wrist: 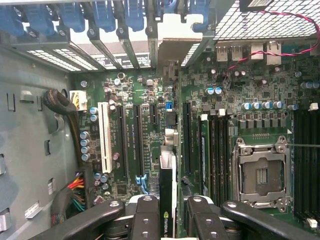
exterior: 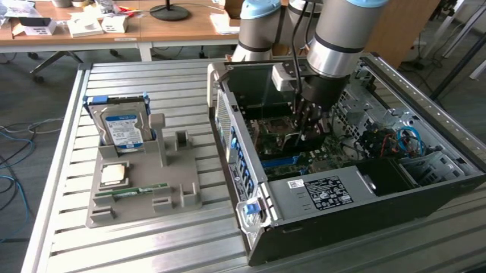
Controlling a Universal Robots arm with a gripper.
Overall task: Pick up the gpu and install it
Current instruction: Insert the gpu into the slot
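My gripper (wrist: 170, 222) is shut on the gpu (wrist: 168, 192), a thin dark card seen edge-on between the two black fingers (wrist: 147, 215), with a green logo on its edge. Its pale metal bracket (wrist: 174, 35) reaches up to the row of rear slot covers. The card hangs low over the green motherboard (wrist: 225, 100), in line with the long black expansion slots (wrist: 136, 135) and between two of them; whether it touches a slot I cannot tell. In the exterior view the gripper (exterior: 310, 122) is down inside the open computer case (exterior: 319, 190).
On the exterior view's left a grey holder (exterior: 144, 199) carries a silver hard drive (exterior: 122, 128), a square chip (exterior: 114, 173) and a green RAM stick (exterior: 140, 190). Inside the case are a CPU socket (wrist: 260, 175), RAM slots (wrist: 217, 150), blue slot latches (wrist: 105, 15) and cable bundles (wrist: 62, 107).
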